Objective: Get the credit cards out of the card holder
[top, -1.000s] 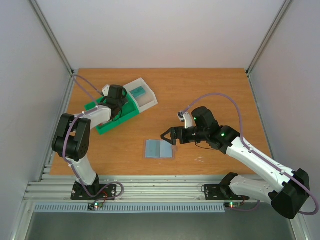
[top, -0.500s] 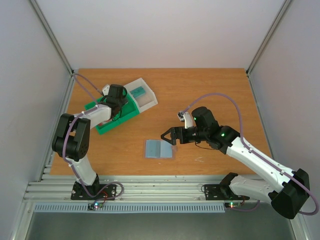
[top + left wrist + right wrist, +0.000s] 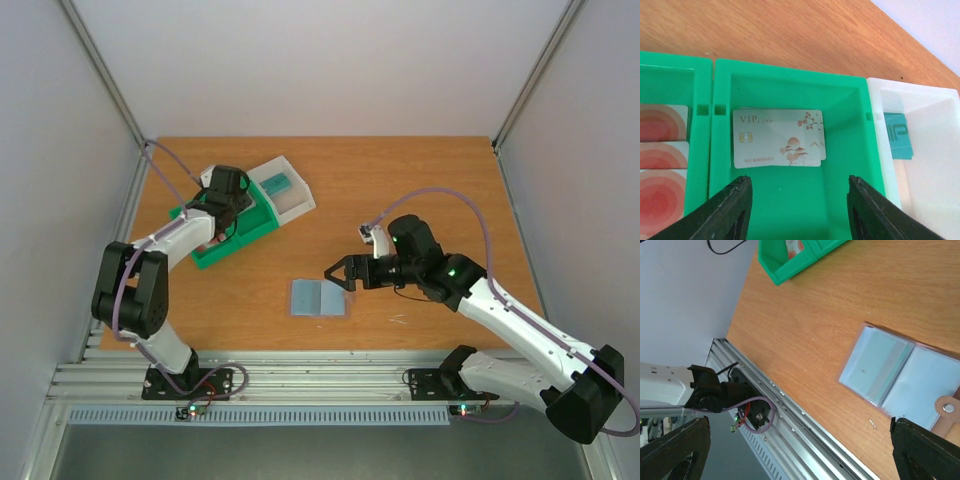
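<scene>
The card holder (image 3: 319, 298) lies open and flat on the table, two blue-grey panels with a centre crease; it also shows in the right wrist view (image 3: 900, 375). My right gripper (image 3: 340, 272) is open and empty, hovering just right of the holder. My left gripper (image 3: 799, 187) is open and empty above the green-and-white tray (image 3: 262, 215). In the tray, a pale credit card (image 3: 777, 137) lies in the middle green compartment. Cards with red blotches (image 3: 662, 150) lie in the left compartment, and a teal card (image 3: 897, 135) lies in the white one.
The tray stands at the back left of the wooden table. The metal rail (image 3: 805, 420) runs along the table's near edge, with the left arm's base (image 3: 720, 395) mounted on it. Grey walls close in both sides.
My left arm's elbow has dropped and swung left, and its gripper has drawn back slightly over the tray. The right arm has shifted very slightly. The holder has not moved.
</scene>
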Available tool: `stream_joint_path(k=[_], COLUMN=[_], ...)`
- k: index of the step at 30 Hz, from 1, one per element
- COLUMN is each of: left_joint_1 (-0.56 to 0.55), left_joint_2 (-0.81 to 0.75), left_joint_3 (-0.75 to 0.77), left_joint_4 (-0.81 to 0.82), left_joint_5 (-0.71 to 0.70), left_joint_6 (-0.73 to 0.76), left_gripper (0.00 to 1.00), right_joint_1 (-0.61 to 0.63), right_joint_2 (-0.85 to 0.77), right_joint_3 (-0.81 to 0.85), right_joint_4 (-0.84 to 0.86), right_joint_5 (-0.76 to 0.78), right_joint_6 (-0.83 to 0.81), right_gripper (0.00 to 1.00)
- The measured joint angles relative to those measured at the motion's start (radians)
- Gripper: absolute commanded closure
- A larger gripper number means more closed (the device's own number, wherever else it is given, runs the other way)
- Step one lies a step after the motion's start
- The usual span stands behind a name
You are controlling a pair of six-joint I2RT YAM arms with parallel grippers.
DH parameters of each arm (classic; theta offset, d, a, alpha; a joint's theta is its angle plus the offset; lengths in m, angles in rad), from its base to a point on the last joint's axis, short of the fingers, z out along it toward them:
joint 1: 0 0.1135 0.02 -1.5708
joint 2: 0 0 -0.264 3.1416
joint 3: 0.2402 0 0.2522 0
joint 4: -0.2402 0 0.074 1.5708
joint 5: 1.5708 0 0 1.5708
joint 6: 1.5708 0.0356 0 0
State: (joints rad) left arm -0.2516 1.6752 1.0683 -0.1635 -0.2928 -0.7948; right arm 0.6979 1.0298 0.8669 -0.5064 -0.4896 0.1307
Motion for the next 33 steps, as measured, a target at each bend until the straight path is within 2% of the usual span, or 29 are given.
stream_joint_path(k=[5, 9, 14, 18, 24, 27, 33], left_joint_1=[0.000, 0.000, 0.000, -0.002, -0.041, -0.096, -0.201], left_joint_2=[-0.073, -0.158, -0.230, -0.281, -0.344, -0.355, -0.354], left_joint_3=[0.010, 0.014, 0.003, -0.081, -0.239, -0.294, -0.357], left_joint_4=[-0.092, -0.180, -0.279, -0.298, -0.290, -0.259, -0.182], left_joint_5=[0.081, 0.201, 0.406, 0.578, 0.748, 0.812, 0.875], left_joint_6=[0.082, 0.163, 0.224, 0.244, 0.221, 0.190, 0.135], left_gripper=[0.35, 0.32, 0.37, 0.39, 0.43, 0.43, 0.44], right_joint_1=[0.000, 0.000, 0.000, 0.000, 0.003, 0.004, 0.005], right_joint_2=[-0.012, -0.010, 0.033, 0.072, 0.157, 0.222, 0.350], right_joint_3=[0.000, -0.004, -0.017, -0.058, -0.106, -0.114, -0.120], right_joint_4=[-0.019, -0.026, -0.014, 0.019, 0.085, 0.124, 0.209], right_joint_5=[0.013, 0.029, 0.018, 0.002, 0.001, 0.000, -0.006], right_joint_6=[0.025, 0.051, 0.084, 0.117, 0.169, 0.183, 0.208], right_gripper=[0.02, 0.02, 0.16, 0.46, 0.68, 0.72, 0.72])
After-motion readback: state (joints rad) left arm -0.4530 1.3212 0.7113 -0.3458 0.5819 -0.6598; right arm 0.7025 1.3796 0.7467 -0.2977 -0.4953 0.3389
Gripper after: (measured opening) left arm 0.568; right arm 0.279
